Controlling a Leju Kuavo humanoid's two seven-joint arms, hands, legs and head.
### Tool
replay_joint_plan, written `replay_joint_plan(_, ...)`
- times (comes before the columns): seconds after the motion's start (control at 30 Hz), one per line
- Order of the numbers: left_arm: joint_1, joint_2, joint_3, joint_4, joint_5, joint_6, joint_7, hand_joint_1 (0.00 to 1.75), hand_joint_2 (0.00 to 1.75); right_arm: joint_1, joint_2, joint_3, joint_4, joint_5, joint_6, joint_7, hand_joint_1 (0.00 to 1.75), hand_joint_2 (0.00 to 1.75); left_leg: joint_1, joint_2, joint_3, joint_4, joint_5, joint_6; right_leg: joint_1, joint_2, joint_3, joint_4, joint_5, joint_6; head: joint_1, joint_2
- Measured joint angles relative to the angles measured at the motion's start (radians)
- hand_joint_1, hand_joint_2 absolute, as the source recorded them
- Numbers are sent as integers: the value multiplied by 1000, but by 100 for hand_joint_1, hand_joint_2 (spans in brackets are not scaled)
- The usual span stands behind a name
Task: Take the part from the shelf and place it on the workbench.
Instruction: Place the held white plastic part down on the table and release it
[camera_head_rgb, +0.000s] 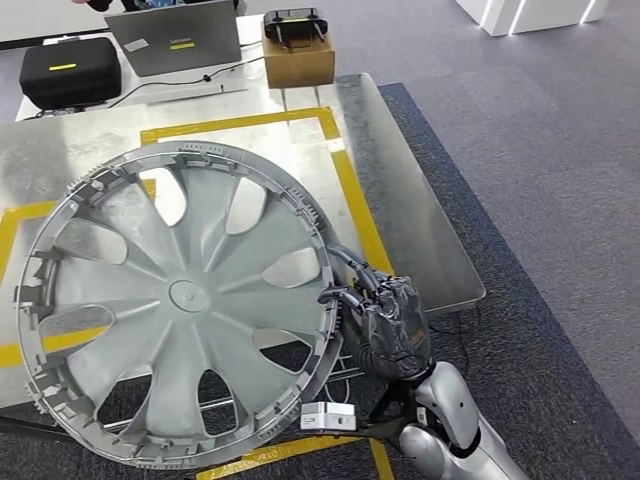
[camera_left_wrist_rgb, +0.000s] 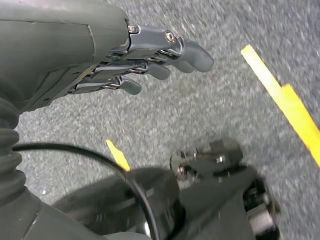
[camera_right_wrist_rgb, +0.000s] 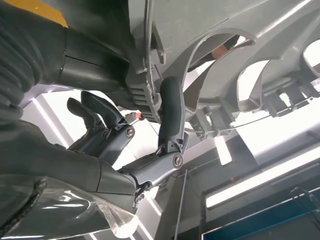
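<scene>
Fingers pinching one wheel cover, right hand

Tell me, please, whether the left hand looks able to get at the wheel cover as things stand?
Probably not yet: the left hand hangs open over the carpet, while the right hand alone grips the rim of the wheel cover above the workbench.

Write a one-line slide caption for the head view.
The robot's right hand grips the rim of a large grey wheel cover over the metal workbench marked with yellow tape.
</scene>
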Motion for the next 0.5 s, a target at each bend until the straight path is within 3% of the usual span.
replay_joint_plan(0.07, -1, 0, 0, 0, 0, 1, 0, 0, 175, -1, 0, 0, 2, 0, 0, 1, 175, 175, 1, 1, -19, 49, -31, -13, -6, -2, 11, -8, -2, -10, -4, 0)
replay_joint_plan(0.17, 0, 0, 1, 0, 0, 1, 0, 0, 175, -3, 0, 0, 7, -1, 1, 2, 175, 175, 9, 3, -116, 235, -107, -26, -6, -5, 20, -9, -10, -19, -8, 0)
replay_joint_plan(0.2, 1, 0, 1, 0, 0, 1, 0, 0, 175, -2, 0, 0, 9, -1, 1, 3, 175, 175, 11, 3, -140, 273, -111, -28, -6, -4, 23, -9, -13, -19, -8, 0)
replay_joint_plan(0.23, 2, 0, 2, 0, 0, 1, 0, 0, 175, -1, 0, -1, 11, -1, 1, 3, 175, 175, 12, 3, -147, 276, -94, -29, -6, -3, 27, -9, -16, -19, -8, 0)
replay_joint_plan(0.27, 3, 1, 3, 0, 0, 1, 0, 0, 175, -1, 0, -2, 13, -2, 0, 4, 175, 175, 13, 3, -136, 239, -58, -29, -6, -2, 33, -9, -19, -17, -8, 0)
replay_joint_plan(0.33, 2, 1, 5, 0, 0, 1, 0, 0, 175, -1, 0, -8, 15, -6, 0, 7, 175, 175, 13, 4, -83, 110, 21, -24, -5, 0, 45, -8, -28, -10, -8, 0)
replay_joint_plan(0.37, 2, 1, 5, 0, -1, 1, 0, 0, 175, -2, 0, -12, 16, -10, 0, 8, 175, 175, 11, 4, -60, 55, 41, -20, -3, 0, 48, -7, -32, -5, -8, 0)
replay_joint_plan(0.4, 1, 1, 6, 0, -2, 0, 0, 0, 175, -2, 0, -17, 17, -15, 0, 10, 175, 175, 9, 4, -48, 23, 46, -15, -2, 0, 48, -7, -35, 0, -8, 0)
replay_joint_plan(0.5, 1, 1, 6, 0, -5, -2, 0, 0, 175, -4, 0, -36, 24, -31, 0, 15, 175, 175, 7, 4, -41, 3, 39, 2, -3, -2, 47, -11, -40, 18, -7, 0)
